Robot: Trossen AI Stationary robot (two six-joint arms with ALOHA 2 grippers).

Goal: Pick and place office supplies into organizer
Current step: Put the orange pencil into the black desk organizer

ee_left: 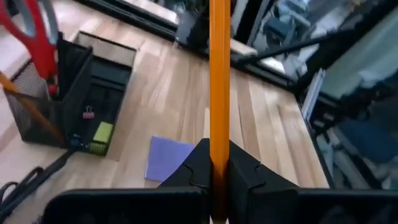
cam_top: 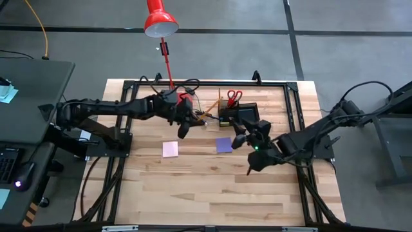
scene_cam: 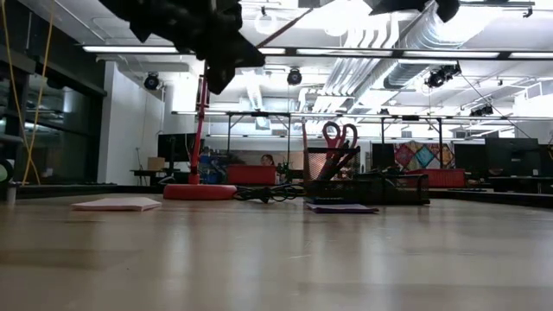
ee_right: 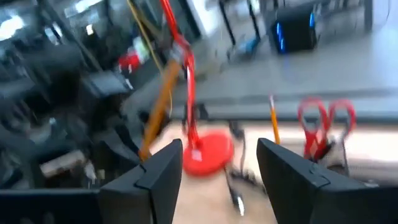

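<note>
The left gripper is clenched on an orange pencil, held above the far middle of the surface, just left of the black organizer. The right gripper hangs released and empty just near of the organizer. Red-handled scissors and another pencil stand upright in the organizer's far cup. A purple sticky-note pad lies near the organizer; a pink pad lies to its left.
</note>
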